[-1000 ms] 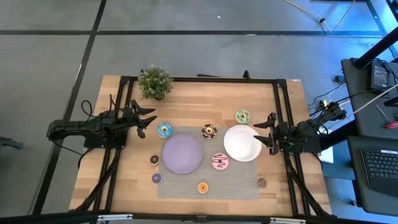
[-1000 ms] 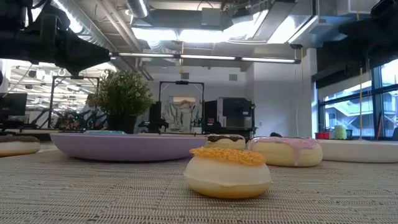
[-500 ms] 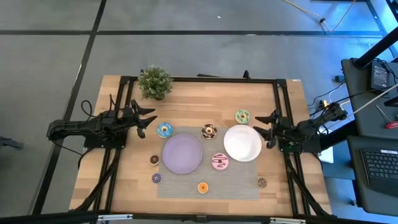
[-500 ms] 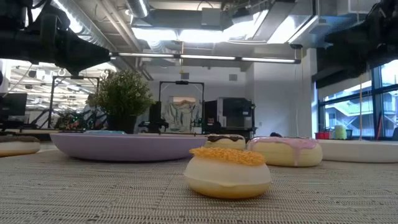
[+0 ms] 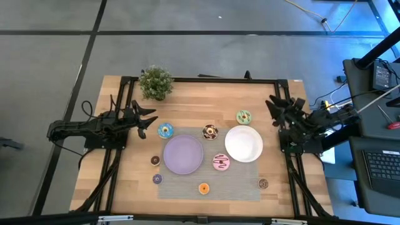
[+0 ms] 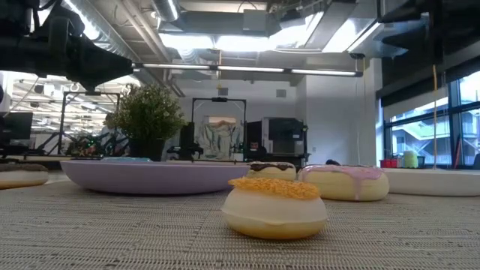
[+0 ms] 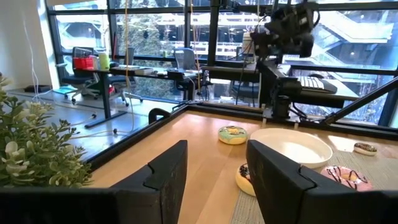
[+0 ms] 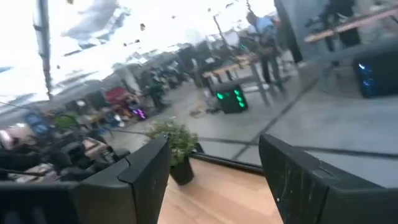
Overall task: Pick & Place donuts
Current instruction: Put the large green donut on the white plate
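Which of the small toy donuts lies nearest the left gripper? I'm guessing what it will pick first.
The blue-iced ring donut, lying on bare wood just past the open left gripper, above the lilac plate. The other donuts all lie farther from the gripper.

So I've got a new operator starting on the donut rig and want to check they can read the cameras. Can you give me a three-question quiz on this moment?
1. True or false: the lilac plate has a donut on it.
2. Which donut lies nearest the left gripper? A) blue donut B) green donut C) orange donut
3. Fill in: the right gripper hangs near the table's right edge, fingers open, holding ____.

Key: 1 false, the plate is bare. 2 A, the blue donut sits just beside the open fingers. 3 nothing; the white plate is bare too.
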### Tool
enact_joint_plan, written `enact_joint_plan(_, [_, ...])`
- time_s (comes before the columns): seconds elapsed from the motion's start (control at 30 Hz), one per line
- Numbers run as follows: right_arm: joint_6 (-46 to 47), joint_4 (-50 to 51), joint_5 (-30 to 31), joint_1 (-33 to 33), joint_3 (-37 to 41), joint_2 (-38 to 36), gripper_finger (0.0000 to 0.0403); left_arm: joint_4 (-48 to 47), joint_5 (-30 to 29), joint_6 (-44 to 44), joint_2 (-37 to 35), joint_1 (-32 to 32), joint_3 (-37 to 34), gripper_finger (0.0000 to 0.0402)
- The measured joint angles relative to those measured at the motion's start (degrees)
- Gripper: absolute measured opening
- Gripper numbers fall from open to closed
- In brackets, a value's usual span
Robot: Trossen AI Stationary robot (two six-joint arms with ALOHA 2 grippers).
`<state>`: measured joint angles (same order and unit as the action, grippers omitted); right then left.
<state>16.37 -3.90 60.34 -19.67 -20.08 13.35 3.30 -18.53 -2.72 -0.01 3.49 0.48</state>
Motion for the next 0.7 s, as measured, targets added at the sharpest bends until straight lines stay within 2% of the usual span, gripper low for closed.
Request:
enact_joint_plan(0.1, [10.59, 13.7, -0.53, 2.47, -7.43, 5.99, 0.0242, 1.1, -3.26, -4.6, 0.0, 0.0, -0.01, 0.0161])
enact_joint_plan(0.23, [24.23, 32.93, -7.35, 7.64, -16.4, 14.56, 0.0229, 4.42, -8.07, -13.29, 0.0, 0.0, 0.01, 0.0159])
enact_joint_plan(0.33, [31.21, 44.28, -13.5, 13.0, -20.98, 20.83, 0.0213, 5.86, -8.18, -15.44, 0.0, 0.0, -0.01, 0.0159])
enact_joint_plan(0.47, [34.41, 50.41, -23.55, 21.48, -22.23, 27.87, 0.0193, 5.8, -7.43, -15.1, 0.0, 0.0, -0.01, 0.0159])
enact_joint_plan(0.7, [34.57, 50.12, -43.21, 35.95, -20.5, 38.55, 0.0177, 5.73, -9.02, -14.1, 0.0, 0.0, -0.01, 0.0159])
